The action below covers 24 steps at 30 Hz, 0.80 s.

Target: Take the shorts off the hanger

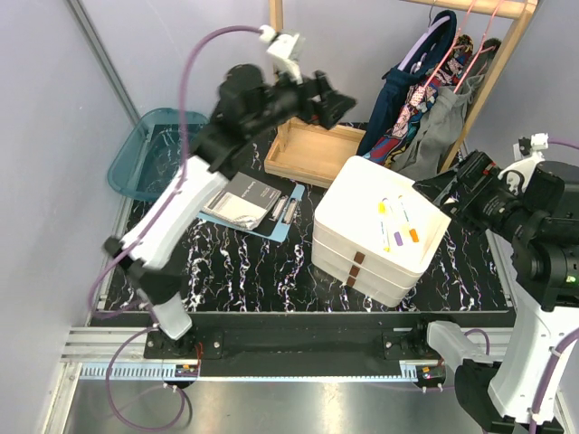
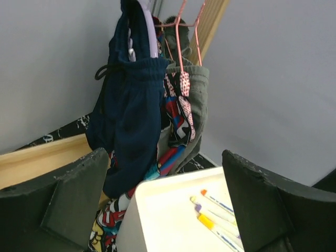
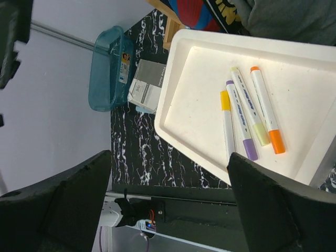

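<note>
The three shorts hang bunched together on a wooden rack (image 1: pixel 495 80) at about one o'clock of the table (image 1: pixel 244 264) in the top view. The navy shorts (image 1: pixel 387 107) hang at the nine o'clock side of the bunch, the graffiti-print shorts (image 1: pixel 422 116) in the middle and the grey shorts (image 1: pixel 445 127) at the three o'clock side. The navy pair hangs from a pale lilac hanger (image 1: pixel 423 47), and the other two sit under thin pink wire hangers (image 1: pixel 479 34). All three garments are still on the rail, their lower ends drooping just behind a stack of white trays (image 1: pixel 362 185) that holds four markers (image 1: pixel 398 224). The left gripper (image 1: pixel 340 106) is raised at about twelve o'clock, above a wooden tray (image 1: pixel 306 155), just beside the navy shorts but apart from them. Its jaws stand wide apart with nothing between them, and its wrist view looks straight at the navy cloth. The right gripper (image 1: pixel 434 192) sits at three o'clock, at the edge of the white trays and below the grey shorts, its jaws also spread wide and holding nothing. A blue basket (image 1: pixel 152 152) lies at ten o'clock.
</note>
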Tool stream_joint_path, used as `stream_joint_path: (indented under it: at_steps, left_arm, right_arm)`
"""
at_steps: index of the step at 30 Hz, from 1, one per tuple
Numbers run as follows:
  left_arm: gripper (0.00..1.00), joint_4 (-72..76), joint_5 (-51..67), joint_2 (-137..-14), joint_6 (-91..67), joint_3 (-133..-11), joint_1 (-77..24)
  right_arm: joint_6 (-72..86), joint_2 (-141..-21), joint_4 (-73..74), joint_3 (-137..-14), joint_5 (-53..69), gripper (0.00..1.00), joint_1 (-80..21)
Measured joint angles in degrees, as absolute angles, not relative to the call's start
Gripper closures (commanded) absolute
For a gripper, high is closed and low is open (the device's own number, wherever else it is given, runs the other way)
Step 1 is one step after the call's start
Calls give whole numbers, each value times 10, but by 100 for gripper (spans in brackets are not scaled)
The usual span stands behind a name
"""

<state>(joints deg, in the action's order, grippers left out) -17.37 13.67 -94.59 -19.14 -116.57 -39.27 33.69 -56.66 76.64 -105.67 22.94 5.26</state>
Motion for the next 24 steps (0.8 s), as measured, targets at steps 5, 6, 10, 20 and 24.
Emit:
stream_joint_path:
  at_steps: [5,6,10,20,24]
  left_arm:
    - [8,-137,137,-1089,-168,-1291,-406]
    - [8,-118,138,-1116,-167,-1308,-407]
    - [7,-46,139,-1173,-179,-1320,-409]
    - [23,76,114,-1273,-187,-1367,-437]
    - [32,102,92,-1300,-184,-1381,-446]
  right_arm:
    - [325,-582,771,-1104,230,0,53]
    - [323,-585,771,-1111,231,0,53]
    - [315,-595,775,-1128,236,0,53]
    - [291,-610,779,-1154,236,0,53]
    - [283,-620,780,-1174,236,0,53]
